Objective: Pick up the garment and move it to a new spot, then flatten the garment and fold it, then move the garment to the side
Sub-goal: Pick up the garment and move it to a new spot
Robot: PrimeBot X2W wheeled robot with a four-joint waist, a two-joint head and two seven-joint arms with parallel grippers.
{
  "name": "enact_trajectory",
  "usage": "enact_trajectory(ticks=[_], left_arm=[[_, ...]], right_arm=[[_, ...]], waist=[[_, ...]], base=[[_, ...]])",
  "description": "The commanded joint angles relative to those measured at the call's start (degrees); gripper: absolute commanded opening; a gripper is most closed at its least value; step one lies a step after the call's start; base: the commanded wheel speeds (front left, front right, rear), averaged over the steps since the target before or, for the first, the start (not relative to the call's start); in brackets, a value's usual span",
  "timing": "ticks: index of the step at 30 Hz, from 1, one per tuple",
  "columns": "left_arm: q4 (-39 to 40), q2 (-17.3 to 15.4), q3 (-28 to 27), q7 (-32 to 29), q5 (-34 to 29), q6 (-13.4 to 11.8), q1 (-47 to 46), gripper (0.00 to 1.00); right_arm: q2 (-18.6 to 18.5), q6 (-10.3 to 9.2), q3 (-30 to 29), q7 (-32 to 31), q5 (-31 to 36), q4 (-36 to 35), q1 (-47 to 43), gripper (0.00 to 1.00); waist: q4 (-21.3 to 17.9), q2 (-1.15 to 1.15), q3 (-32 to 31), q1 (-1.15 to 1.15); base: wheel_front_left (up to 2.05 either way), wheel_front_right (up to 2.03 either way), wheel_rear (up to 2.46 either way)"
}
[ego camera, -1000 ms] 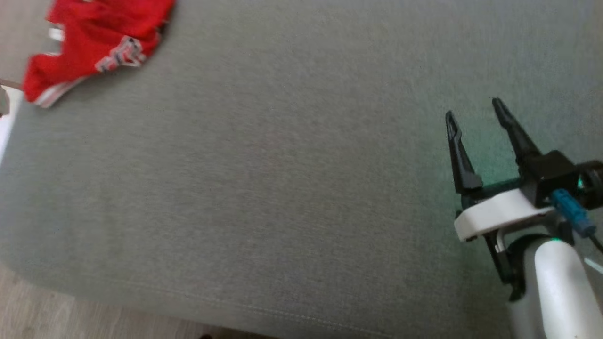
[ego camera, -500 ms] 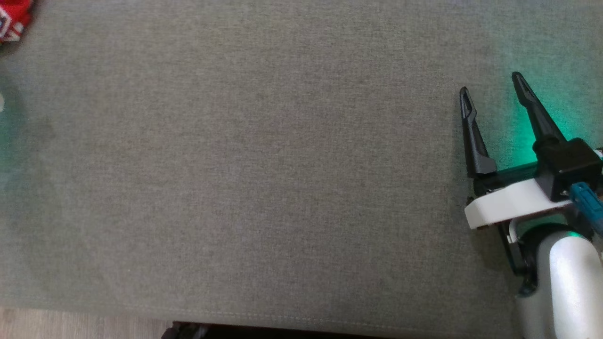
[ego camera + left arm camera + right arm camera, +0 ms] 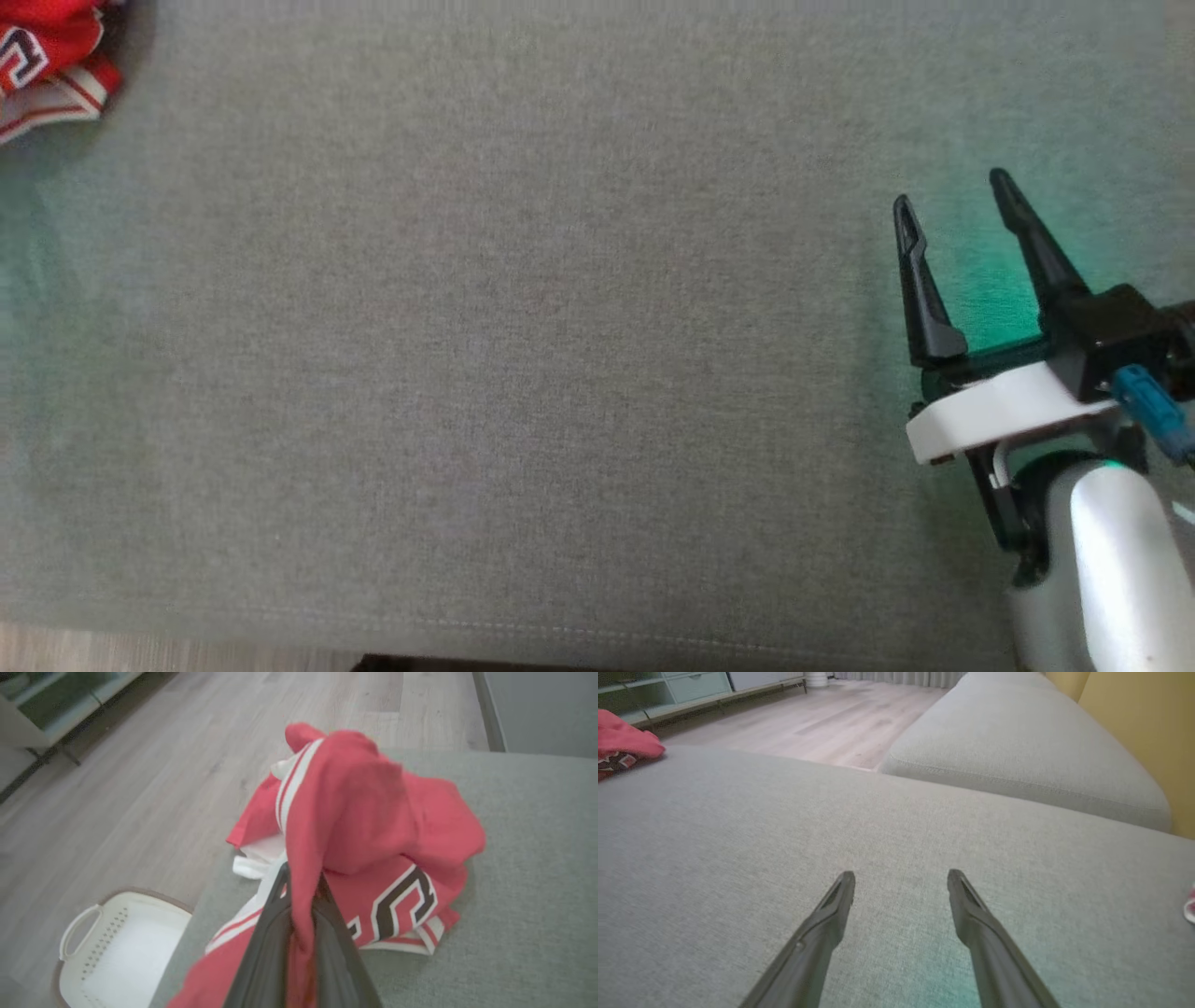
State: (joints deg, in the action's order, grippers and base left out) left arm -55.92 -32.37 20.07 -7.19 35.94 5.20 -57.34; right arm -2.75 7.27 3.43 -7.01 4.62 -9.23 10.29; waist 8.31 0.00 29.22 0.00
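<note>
The garment (image 3: 373, 830) is a red jersey with white stripes and black-and-white lettering, bunched near the edge of the grey sofa cushion (image 3: 523, 355). In the left wrist view my left gripper (image 3: 301, 882) is shut on a fold of it, the cloth draped up over the fingers. In the head view only the garment's corner (image 3: 47, 56) shows at the top left. My right gripper (image 3: 948, 191) hovers open over bare cushion at the right, far from the garment; its wrist view has the fingertips (image 3: 901, 877) apart and a bit of red garment (image 3: 623, 744) at the far left.
A white perforated basket (image 3: 117, 947) stands on the wooden floor beside the cushion's edge. A second grey cushion (image 3: 1017, 751) lies beyond, against a yellow wall (image 3: 1134, 723). Low shelving (image 3: 682, 690) lines the far side of the floor.
The head camera swung, so the garment slid from upper left almost out of the picture, then back a little. The right gripper stays open in about the same place.
</note>
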Motion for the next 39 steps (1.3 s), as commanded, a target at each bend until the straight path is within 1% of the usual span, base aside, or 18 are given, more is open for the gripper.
enact_trajectory(ticks=[1, 7, 9, 13, 14, 15, 17, 20, 22, 27, 31, 35, 39], left_arm=[[1.52, -5.44, -0.7, 1.14, -1.34, 0.47, -3.29, 0.0], [5.12, -7.35, 4.08, 1.45, -5.29, 1.68, -6.54, 0.0], [7.02, -7.29, 5.9, 0.41, -6.11, 1.93, -7.66, 0.0], [11.83, -6.11, 9.76, -2.29, -6.85, 2.18, -8.44, 0.0], [13.29, -5.68, 10.78, -3.05, -6.73, 2.21, -8.4, 0.0], [13.29, -5.68, 10.78, -3.05, -6.73, 2.21, -8.4, 0.0], [16.75, -4.63, 12.95, -4.61, -5.76, 2.25, -8.02, 0.0], [22.81, -3.23, 15.71, -6.11, -2.89, 2.26, -7.2, 0.0], [27.06, -2.49, 16.44, -6.55, -0.62, 2.27, -6.63, 0.0], [36.07, -0.13, 16.93, -6.37, 3.42, 2.24, -3.32, 0.0], [40.11, 2.6, 17.79, -5.99, 5.66, 0.74, 1.57, 0.0], [40.22, 5.27, 18.36, -3.24, 6.71, -1.17, 6.47, 0.0], [35.9, 7.18, 18.02, 1.21, 7.23, -2.08, 9.73, 0.0]], right_arm=[[-0.13, 0.22, 1.41, 1.04, -1.07, -0.84, 0.14, 1.0], [-0.13, 0.22, 0.73, 4.05, -4.77, 4.86, -1.75, 1.0], [-0.13, 0.22, 0.4, 4.96, -5.84, 6.65, -2.68, 1.0], [-0.13, 0.22, -0.52, 6.51, -7.5, 9.89, -5.16, 1.0], [-0.13, 0.22, -0.85, 6.81, -7.79, 10.51, -5.88, 1.0], [-0.13, 0.22, -0.85, 6.81, -7.79, 10.51, -5.88, 1.0], [-0.13, 0.22, -1.5, 7.27, -8.27, 11.55, -7.35, 1.0], [-0.13, 0.22, -2.42, 7.87, -8.88, 12.54, -9.43, 1.0], [-0.13, 0.22, -3.0, 8.27, -9.23, 12.8, -10.58, 1.0], [-0.13, 0.22, -4.02, 8.89, -9.87, 13.3, -12.65, 1.0], [-0.13, 0.22, -3.76, 9.3, -10.36, 13.16, -12.54, 1.0], [-0.13, 0.22, -2.66, 9.61, -11.13, 12.99, -10.96, 1.0], [-0.13, 0.22, -1.57, 10.41, -11.85, 13.49, -8.12, 1.0]], waist=[[-1.13, 0.0, -4.3, 0.0], [-4.22, 0.0, -14.04, 0.0], [-5.55, 0.0, -17.24, 0.0], [-8.29, 0.0, -23.61, 0.0], [-8.94, 0.0, -24.99, 0.0], [-8.94, 0.0, -24.99, 0.0], [-10.18, 0.0, -27.45, 0.0], [-11.94, 0.0, -30.4, 0.0], [-12.98, 0.0, -31.53, 0.0], [-15.02, 0.0, -32.32, 0.0], [-16.49, 0.0, -30.7, 0.0], [-18.05, 0.0, -26.88, 0.0], [-19.83, 0.0, -22.32, 0.0]], base=[[0.0, 0.0, 0.0], [0.0, 0.0, 0.0], [0.0, 0.0, 0.0], [0.0, 0.0, 0.0], [0.0, 0.0, 0.0], [0.0, 0.0, 0.0], [0.0, 0.0, 0.0], [0.0, 0.0, 0.0], [0.0, 0.0, 0.0], [0.0, 0.0, 0.0], [0.0, 0.0, 0.0], [0.0, 0.0, 0.0], [0.0, 0.0, 0.0]])
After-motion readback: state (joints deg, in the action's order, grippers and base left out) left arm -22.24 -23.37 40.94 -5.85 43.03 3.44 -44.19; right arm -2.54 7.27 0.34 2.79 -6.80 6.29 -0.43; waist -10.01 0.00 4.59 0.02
